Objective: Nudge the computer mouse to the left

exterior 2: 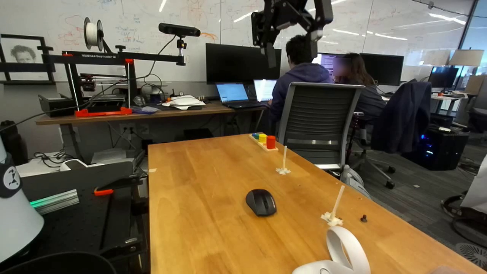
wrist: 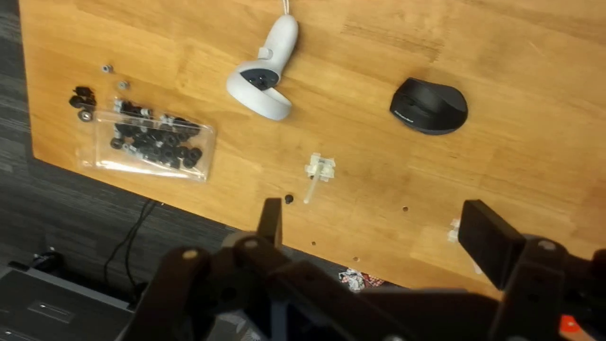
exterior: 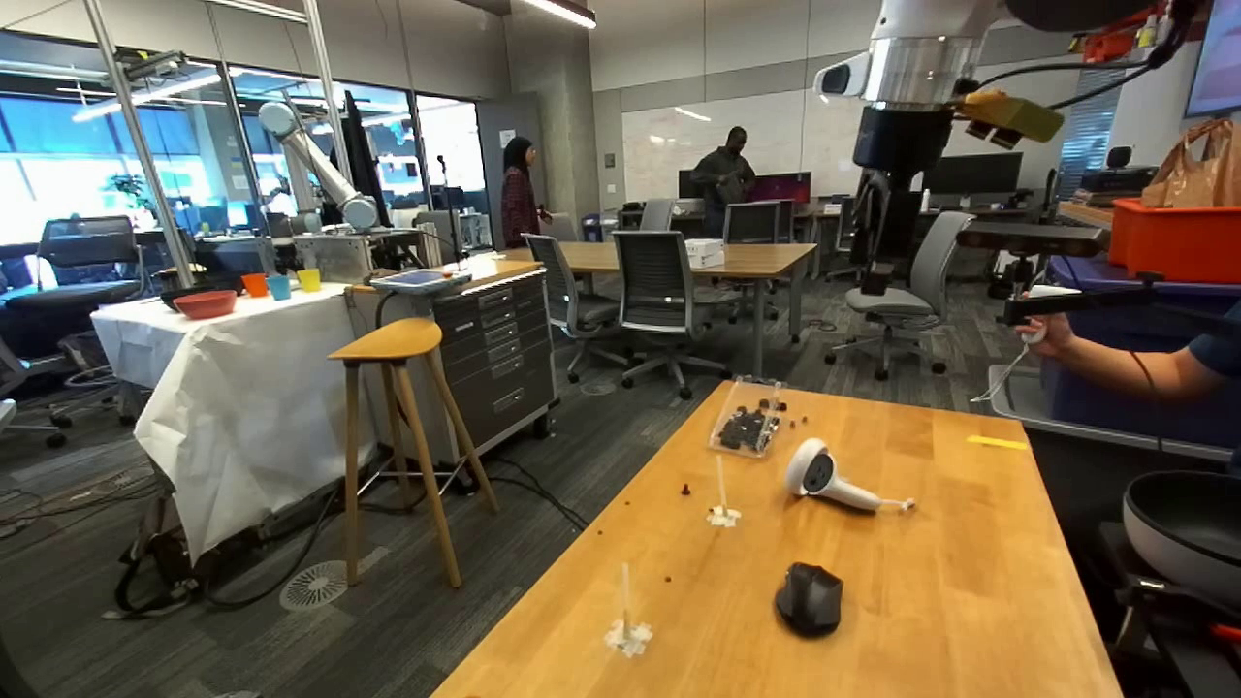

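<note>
The black computer mouse (exterior: 811,599) lies on the wooden table and also shows in an exterior view (exterior 2: 261,202). In the wrist view the mouse (wrist: 429,106) is at the upper right, with its whole top visible. My gripper (wrist: 371,210) is open in the wrist view, its two fingers wide apart with nothing between them. In both exterior views the gripper (exterior 2: 292,55) hangs high above the table, well apart from the mouse. In an exterior view the gripper (exterior: 877,276) points down, seen side-on.
A white controller (exterior: 834,480) with a cord lies near the mouse. Two thin upright sticks (exterior 2: 336,203) (exterior 2: 284,159) are taped to the table (exterior 2: 190,182). A clear tray (wrist: 206,156) holds dark pieces at one end. A coloured block toy (exterior 2: 266,142) sits at a table edge.
</note>
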You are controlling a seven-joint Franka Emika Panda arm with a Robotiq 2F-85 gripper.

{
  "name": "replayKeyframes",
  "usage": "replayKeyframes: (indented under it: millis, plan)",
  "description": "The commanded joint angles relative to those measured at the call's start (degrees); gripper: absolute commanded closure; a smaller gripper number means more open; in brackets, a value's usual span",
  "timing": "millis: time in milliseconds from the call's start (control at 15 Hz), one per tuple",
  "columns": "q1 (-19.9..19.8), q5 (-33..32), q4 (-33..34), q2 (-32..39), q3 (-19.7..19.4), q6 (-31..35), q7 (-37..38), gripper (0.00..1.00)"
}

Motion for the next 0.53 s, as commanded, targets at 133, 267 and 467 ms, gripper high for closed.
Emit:
replayKeyframes:
  millis: [133,267,467]
  plan:
    - [1.2,-0.82,3.35,9.52,1.87,3.51,-0.98,0.49]
    - [1.14,-1.05,3.4,12.08,2.15,4.4,-0.54,0.65]
    - [1.2,-1.63,3.39,15.54,2.47,6.12,0.08,0.89]
